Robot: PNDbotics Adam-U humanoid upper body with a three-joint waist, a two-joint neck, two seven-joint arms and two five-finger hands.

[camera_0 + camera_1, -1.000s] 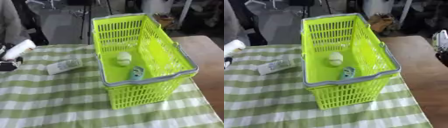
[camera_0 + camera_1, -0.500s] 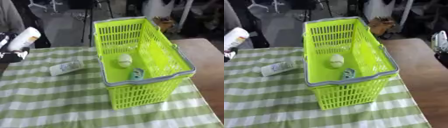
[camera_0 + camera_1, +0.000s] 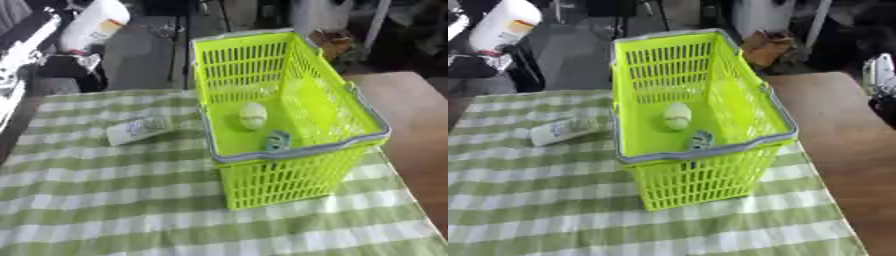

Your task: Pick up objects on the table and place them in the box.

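You have the task partly done, and the rest is within reach. Nearest you, the green checked tablecloth (image 3: 131,200) is bare along its front. On it, right of centre, stands the lime-green basket (image 3: 297,150), which serves as the box. Two things already lie on its floor: a small blue-and-white item (image 3: 277,141) close to the near wall and a pale round ball (image 3: 253,115) just beyond it, the two near each other but apart.

Left of the basket, a flat white packet (image 3: 140,130) lies on the cloth, just beside the basket wall but not touching it. You will need to collect that one.

Farther off, at the far left and well above the table, your left hand (image 3: 31,42) carries a white bottle with an orange band (image 3: 92,22). I judge this the step in hand: bring the bottle rightwards over the basket rim and let it go. Your fingers appear wrapped on the bottle's lower end, though they are blurred and partly cut off by the edge.

The left eye view shows more of the left arm and its silver parts. Only the right eye view shows your right hand (image 3: 880,75), at the right edge over the bare wooden table (image 3: 842,130); whether its fingers are apart or together, I cannot tell.
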